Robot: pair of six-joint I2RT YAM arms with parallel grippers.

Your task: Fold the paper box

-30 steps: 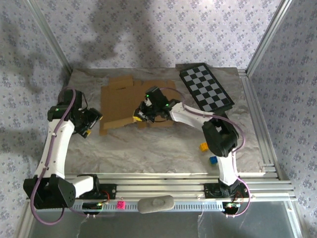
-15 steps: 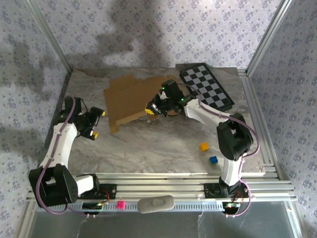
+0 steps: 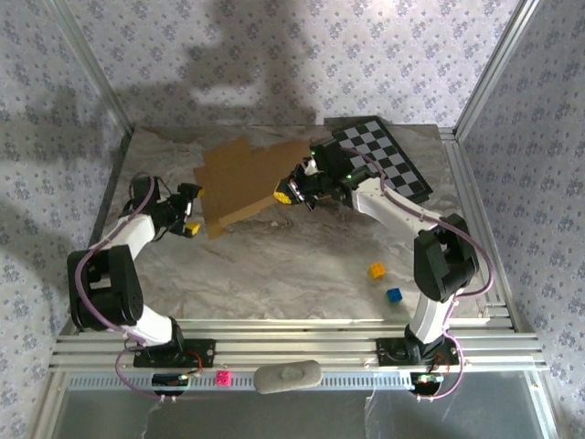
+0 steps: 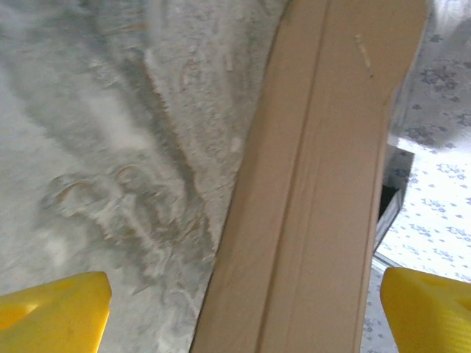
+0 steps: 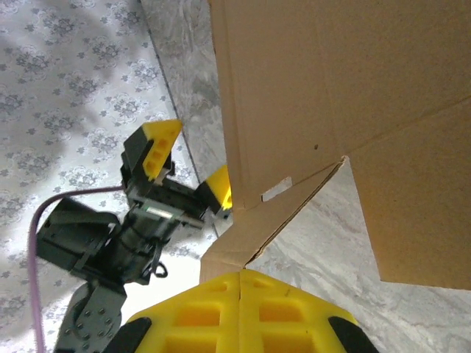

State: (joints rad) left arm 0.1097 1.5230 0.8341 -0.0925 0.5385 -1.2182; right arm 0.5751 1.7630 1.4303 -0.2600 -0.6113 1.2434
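Stretching lengthwise left-to-right, the paper box [image 3: 242, 183] sits skewed.

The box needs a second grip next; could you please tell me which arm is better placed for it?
Left, probably. The left end effector is open and straddles an edge of the box, ready to close. The right end effector looks shut on the opposite corner, so it is occupied.

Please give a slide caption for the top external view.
Right gripper holds the raised brown cardboard sheet; open left gripper straddles its other end.
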